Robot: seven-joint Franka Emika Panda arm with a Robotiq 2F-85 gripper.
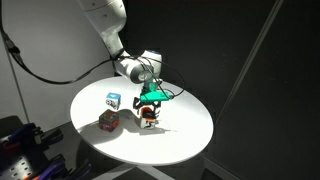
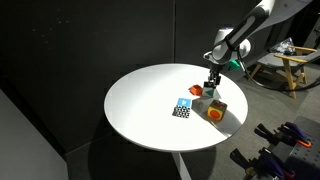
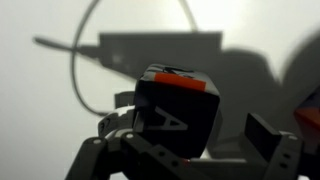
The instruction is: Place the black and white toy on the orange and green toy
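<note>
The black and white toy (image 3: pixel 180 112) sits on the round white surface (image 1: pixel 185 140), between the fingers of the tool (image 1: pixel 150 111). In the wrist view it is a dark block with white line markings and an orange-red strip along its top edge. The tool is released: its fingers stand on either side of the block, and a light gap shows beside one of them. The orange and green toy (image 2: pixel 215 112) rests on the surface near the tool, apart from the block. A blue and white cube (image 1: pixel 113 100) stands just beside that toy. In an exterior view a small orange cube (image 2: pixel 196 91) lies close to the tool.
</note>
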